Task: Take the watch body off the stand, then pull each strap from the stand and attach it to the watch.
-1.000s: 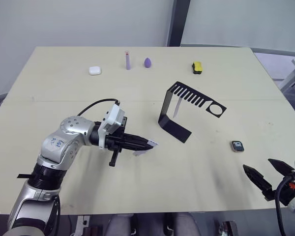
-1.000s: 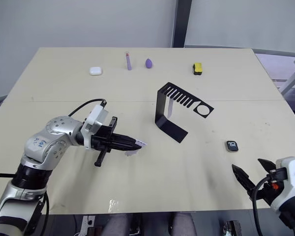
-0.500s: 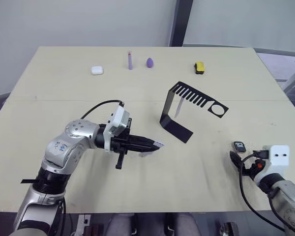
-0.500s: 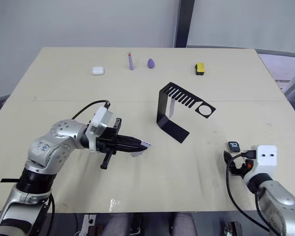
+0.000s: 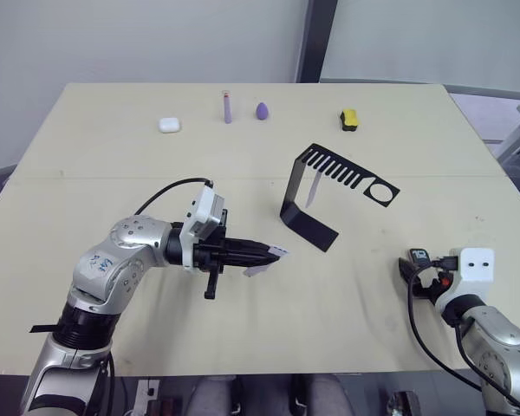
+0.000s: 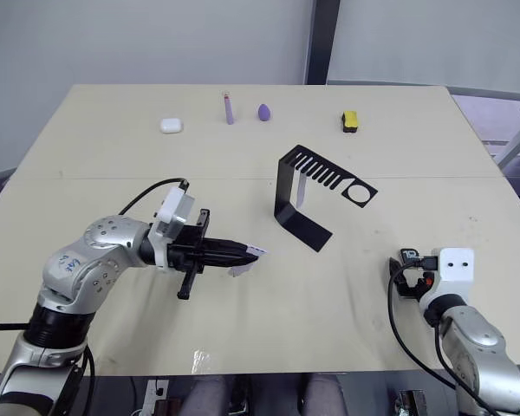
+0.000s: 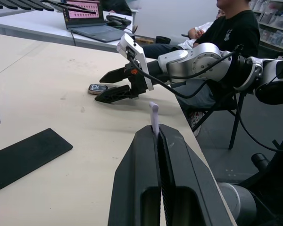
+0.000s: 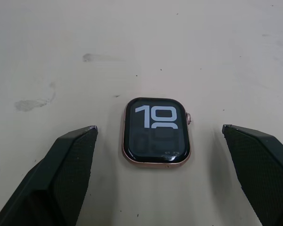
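I see the watch body (image 8: 155,138) lying flat on the table (image 5: 113,156), screen up, between the spread fingers of my right gripper (image 8: 160,174), untouched. My left gripper (image 5: 273,254) is pressed together on one pale strap (image 7: 153,116), held above the table left of the stand (image 5: 316,195). The second strap (image 5: 312,191) hangs from the stand's slotted arm.

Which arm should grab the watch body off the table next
The right. Its open right gripper sits low over the watch body, fingers either side. The left gripper is far off and shut on a strap.
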{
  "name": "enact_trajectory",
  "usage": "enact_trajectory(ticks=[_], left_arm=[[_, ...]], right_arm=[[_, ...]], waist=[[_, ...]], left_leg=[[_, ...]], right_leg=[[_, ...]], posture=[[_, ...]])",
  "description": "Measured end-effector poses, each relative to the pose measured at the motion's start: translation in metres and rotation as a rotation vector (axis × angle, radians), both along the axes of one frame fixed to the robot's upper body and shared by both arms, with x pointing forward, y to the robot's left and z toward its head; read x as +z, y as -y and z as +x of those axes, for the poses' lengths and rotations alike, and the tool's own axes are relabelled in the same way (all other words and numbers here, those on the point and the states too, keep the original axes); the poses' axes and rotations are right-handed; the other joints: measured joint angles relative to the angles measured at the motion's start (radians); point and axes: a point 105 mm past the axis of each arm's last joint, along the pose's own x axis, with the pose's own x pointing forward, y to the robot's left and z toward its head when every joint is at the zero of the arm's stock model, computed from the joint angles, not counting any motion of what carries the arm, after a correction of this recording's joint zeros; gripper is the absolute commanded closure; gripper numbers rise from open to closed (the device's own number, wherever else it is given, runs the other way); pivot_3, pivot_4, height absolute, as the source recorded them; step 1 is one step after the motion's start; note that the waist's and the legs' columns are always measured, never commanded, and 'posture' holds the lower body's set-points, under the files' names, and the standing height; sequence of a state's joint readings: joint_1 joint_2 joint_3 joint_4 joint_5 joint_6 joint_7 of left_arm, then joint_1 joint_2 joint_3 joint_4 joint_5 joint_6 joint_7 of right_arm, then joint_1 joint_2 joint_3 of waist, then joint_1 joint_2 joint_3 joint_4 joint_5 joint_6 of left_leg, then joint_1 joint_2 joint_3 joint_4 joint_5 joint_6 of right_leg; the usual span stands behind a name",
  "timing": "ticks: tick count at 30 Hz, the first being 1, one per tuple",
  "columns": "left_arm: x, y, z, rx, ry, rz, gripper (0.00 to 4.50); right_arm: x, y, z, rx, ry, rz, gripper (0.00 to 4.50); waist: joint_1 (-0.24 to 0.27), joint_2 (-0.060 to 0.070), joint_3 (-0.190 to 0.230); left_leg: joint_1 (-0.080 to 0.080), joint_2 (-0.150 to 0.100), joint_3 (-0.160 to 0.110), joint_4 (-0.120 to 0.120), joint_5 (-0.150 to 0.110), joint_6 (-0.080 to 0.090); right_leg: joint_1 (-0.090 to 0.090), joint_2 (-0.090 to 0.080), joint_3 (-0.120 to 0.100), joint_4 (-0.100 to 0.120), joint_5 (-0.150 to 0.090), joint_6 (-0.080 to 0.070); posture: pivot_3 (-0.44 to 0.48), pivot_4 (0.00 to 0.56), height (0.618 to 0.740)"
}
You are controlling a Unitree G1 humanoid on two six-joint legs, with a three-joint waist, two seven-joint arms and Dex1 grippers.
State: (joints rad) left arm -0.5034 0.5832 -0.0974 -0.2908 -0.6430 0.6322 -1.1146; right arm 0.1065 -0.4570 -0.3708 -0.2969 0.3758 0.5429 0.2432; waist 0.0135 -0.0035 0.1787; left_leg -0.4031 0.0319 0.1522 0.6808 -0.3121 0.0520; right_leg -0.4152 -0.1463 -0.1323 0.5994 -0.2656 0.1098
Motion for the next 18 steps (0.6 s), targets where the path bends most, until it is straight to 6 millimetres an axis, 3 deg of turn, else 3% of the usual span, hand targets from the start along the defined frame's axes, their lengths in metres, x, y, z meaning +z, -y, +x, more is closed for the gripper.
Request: enact_trajectory(ticks=[2,18], left_arm=[[0.0011,0.0008,-0.0014,-0.005,0.008,0.0,4.5],[0.0017,0.0028,-0.0008,-0.002,0.009,-0.013,4.5]], right_arm=[[-0.0007,-0.0005,0.001,-0.001,0.0,0.008,1.3],[-0.0022,0.0015,0.0017,-0.024,-0.002,0.062,1.3]], waist=[[0.0,0.0,0.0],[0.002,0.0,0.0]], left_leg=[[0.0,0.0,0.0,0.0,0.0,0.0],[0.0,0.0,-0.001,0.0,0.0,0.0]], right_leg=[[0.0,0.0,0.0,0.0,0.0,0.0],[0.0,0.0,0.0,0.0,0.0,0.0]], posture=[[0.0,0.15,0.74],[0.0,0.15,0.74]])
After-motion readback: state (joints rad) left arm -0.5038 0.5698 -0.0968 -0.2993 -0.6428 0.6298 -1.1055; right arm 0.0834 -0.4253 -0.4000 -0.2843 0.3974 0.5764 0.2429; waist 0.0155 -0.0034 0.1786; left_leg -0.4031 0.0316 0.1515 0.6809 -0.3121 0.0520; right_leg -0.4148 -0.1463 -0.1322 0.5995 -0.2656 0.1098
